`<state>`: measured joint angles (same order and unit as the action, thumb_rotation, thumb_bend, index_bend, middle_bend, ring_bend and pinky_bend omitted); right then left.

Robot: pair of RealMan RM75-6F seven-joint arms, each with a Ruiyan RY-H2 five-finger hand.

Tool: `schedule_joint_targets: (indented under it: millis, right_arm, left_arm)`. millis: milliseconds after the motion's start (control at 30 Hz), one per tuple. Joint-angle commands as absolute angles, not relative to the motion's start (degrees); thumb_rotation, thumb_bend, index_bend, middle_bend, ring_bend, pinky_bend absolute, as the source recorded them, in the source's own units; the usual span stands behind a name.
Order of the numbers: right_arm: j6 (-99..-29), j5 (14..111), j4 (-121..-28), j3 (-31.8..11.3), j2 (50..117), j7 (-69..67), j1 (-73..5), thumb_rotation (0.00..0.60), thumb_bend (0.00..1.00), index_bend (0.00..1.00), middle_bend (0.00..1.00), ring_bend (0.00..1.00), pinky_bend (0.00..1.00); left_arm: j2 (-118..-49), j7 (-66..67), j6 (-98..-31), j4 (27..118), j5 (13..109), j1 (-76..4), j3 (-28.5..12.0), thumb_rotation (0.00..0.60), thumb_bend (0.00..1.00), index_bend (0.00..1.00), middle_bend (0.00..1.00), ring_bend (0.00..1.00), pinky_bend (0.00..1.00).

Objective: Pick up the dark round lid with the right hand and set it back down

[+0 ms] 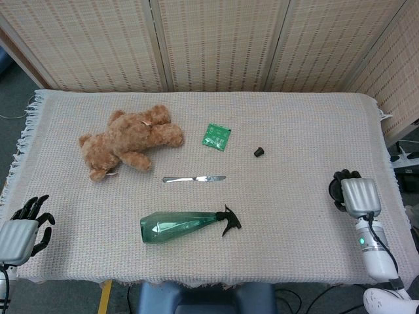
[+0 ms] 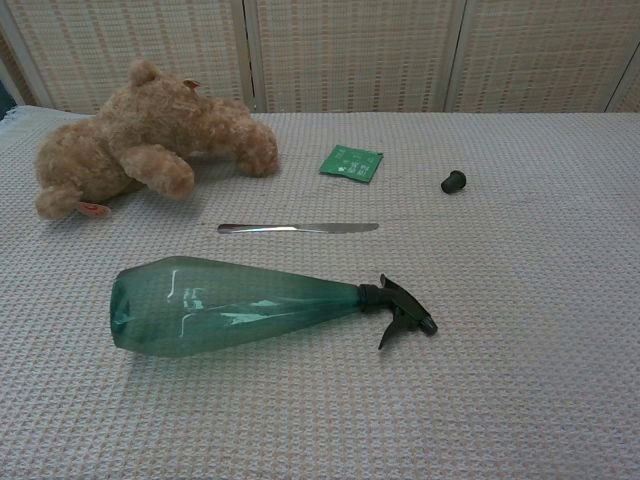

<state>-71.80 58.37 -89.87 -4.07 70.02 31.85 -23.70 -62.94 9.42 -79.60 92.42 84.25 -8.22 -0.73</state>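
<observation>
The dark round lid shows only as a dark edge at the left of my right hand, over the cloth near the table's right edge. The hand's dark fingers curl around the lid and hold it, and its silver back hides most of it. I cannot tell whether the lid touches the cloth. The chest view shows neither the right hand nor the lid. My left hand sits at the front left corner with its fingers apart and nothing in it.
On the woven tablecloth lie a brown teddy bear, a green packet, a small black cap, a table knife and a green spray bottle on its side. A wicker screen stands behind.
</observation>
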Motion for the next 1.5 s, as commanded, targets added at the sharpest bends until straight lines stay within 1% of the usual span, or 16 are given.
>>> schedule_joint_targets:
  millis: [33,133,167,233,267,367,467,500,633,733,900,967,1067,1167,1300,1500]
  right_arm:
    - [-69.91,70.95,-88.88,-5.64,71.47,17.04,-23.81,0.600,0.27,0.55,0.48,0.65,0.76]
    - [-78.54,85.78,-81.68,-4.14,74.39,2.40,-22.79,0.600,0.27,0.54,0.48,0.64,0.75]
    - [-83.20,90.71,-77.77,-3.81,76.14,-3.00,-22.51,0.600,0.27,0.54,0.48,0.64,0.74]
    - [-89.95,96.15,-71.74,-3.59,78.96,-9.52,-22.13,0.600,0.27,0.54,0.48,0.64,0.74]
    - [-93.45,98.00,-68.44,-3.76,80.71,-12.83,-21.84,0.600,0.27,0.54,0.48,0.63,0.73]
    - [-99.66,100.93,-62.36,-4.20,83.83,-18.60,-21.63,0.600,0.27,0.54,0.48,0.63,0.73]
    - [-102.77,102.19,-57.84,-4.44,85.78,-21.47,-21.73,0.600,0.27,0.54,0.48,0.63,0.73]
    - [-102.67,101.96,-57.01,-4.46,86.11,-21.40,-21.67,0.600,0.27,0.54,0.48,0.63,0.73]
    - [-97.28,99.27,-58.61,-3.69,85.00,-18.10,-21.21,0.600,0.27,0.54,0.48,0.63,0.73]
    - [-88.73,94.35,-65.00,-3.22,81.91,-10.41,-20.65,0.600,0.27,0.54,0.48,0.63,0.74]
    - [-72.31,82.73,-81.29,-2.83,74.50,1.26,-21.06,0.600,0.27,0.54,0.48,0.62,0.74]
    - [-66.97,78.26,-85.82,-3.21,72.02,4.49,-22.10,0.600,0.27,0.54,0.48,0.62,0.74]
    - [-61.15,72.33,-89.72,-4.22,70.12,7.73,-23.77,0.600,0.27,0.54,0.48,0.62,0.74]
    - [-55.24,66.53,-92.13,-5.59,68.73,7.97,-25.92,0.600,0.27,0.53,0.48,0.62,0.74]
    - [-50.27,60.71,-91.39,-7.09,68.93,8.69,-28.63,0.600,0.27,0.52,0.48,0.62,0.74]
    - [-48.40,54.83,-86.16,-8.32,72.79,11.43,-31.37,0.600,0.27,0.51,0.48,0.62,0.74]
  left_arm:
    - [-62.98,9.45,-79.55,92.40,84.33,-8.24,-0.67,0.600,0.54,0.49,0.09,0.09,0.28]
    - [-63.05,9.62,-79.29,92.36,84.39,-8.33,-0.56,0.600,0.53,0.49,0.09,0.09,0.28]
    - [-63.09,9.71,-79.18,92.35,84.39,-8.38,-0.53,0.600,0.53,0.49,0.09,0.09,0.28]
    - [-63.15,9.82,-79.08,92.36,84.39,-8.43,-0.52,0.600,0.53,0.49,0.09,0.09,0.28]
    - [-63.17,9.87,-79.12,92.38,84.40,-8.42,-0.51,0.600,0.53,0.49,0.09,0.09,0.28]
    - [-63.21,9.90,-79.28,92.38,84.46,-8.38,-0.53,0.600,0.53,0.49,0.09,0.09,0.28]
    - [-63.24,10.01,-79.24,92.42,84.39,-8.39,-0.55,0.600,0.53,0.49,0.09,0.09,0.28]
    - [-63.24,10.06,-79.20,92.42,84.37,-8.41,-0.55,0.600,0.53,0.49,0.09,0.09,0.28]
    - [-63.23,10.13,-79.04,92.44,84.26,-8.45,-0.54,0.600,0.54,0.49,0.09,0.09,0.28]
    - [-63.22,10.11,-79.01,92.49,84.20,-8.47,-0.57,0.600,0.54,0.49,0.09,0.09,0.28]
    - [-63.21,10.14,-78.95,92.49,84.14,-8.49,-0.56,0.600,0.53,0.49,0.09,0.09,0.28]
    - [-63.19,10.17,-78.94,92.50,84.13,-8.49,-0.56,0.600,0.54,0.49,0.09,0.09,0.28]
    - [-63.21,10.16,-79.02,92.46,84.17,-8.49,-0.58,0.600,0.54,0.49,0.09,0.09,0.28]
    - [-63.25,10.16,-79.12,92.42,84.19,-8.45,-0.59,0.600,0.54,0.49,0.09,0.09,0.28]
    - [-63.28,10.18,-79.25,92.34,84.26,-8.42,-0.61,0.600,0.53,0.49,0.09,0.09,0.28]
    - [-63.33,9.93,-79.63,92.13,84.60,-8.35,-0.62,0.600,0.54,0.49,0.09,0.09,0.28]
